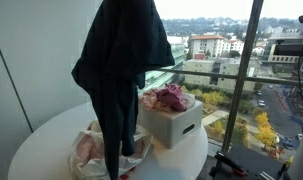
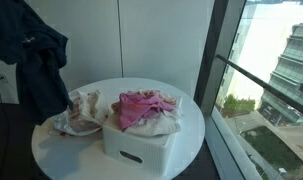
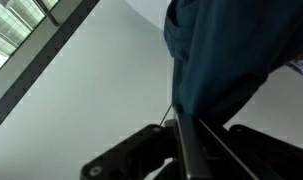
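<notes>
I am pinching a dark navy garment in my claw. In the wrist view the two dark fingers are lying pressed together with a fold of the fabric caught at their tips. The rest of the cloth is spreading away toward the upper right corner, with a plain white wall behind it.

In both exterior views the garment is hanging in a long, loose drape above the round white surface. Its top is running out of the frame, so my claw itself is not showing there.

The lower end is dangling over a crumpled pale plastic bag that is lying on the surface. I cannot tell whether the two are touching.

Just beside that heap a white bin is standing on the surface, piled with pink clothes (they are bulging above its rim). In an exterior view the hanging fabric is clear of the bin's near corner.

A tall window is running along the far side of the surface, looking out on buildings and trees.
</notes>
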Controlling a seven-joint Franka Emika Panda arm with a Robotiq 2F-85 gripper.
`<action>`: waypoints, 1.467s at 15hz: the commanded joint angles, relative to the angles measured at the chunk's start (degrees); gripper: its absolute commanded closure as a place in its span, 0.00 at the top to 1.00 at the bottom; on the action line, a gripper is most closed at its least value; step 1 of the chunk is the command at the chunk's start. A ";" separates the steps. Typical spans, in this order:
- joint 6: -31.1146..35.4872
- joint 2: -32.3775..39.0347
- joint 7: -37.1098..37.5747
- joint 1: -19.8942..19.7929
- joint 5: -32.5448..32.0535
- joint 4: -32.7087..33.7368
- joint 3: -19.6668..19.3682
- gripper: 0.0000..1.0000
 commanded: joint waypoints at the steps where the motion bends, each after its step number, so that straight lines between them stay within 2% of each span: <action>1: 5.15 2.27 0.17 -5.18 0.02 -0.43 2.92 0.05; 6: 9.92 1.90 0.64 -12.01 -1.80 1.24 7.35 0.05; 15: 15.85 5.66 1.10 -23.91 -3.84 1.20 14.22 0.04; 18: 14.97 8.06 0.37 -23.20 -2.14 0.05 15.50 0.04; 22: 13.51 12.33 -0.66 -18.46 0.42 -1.06 15.31 0.04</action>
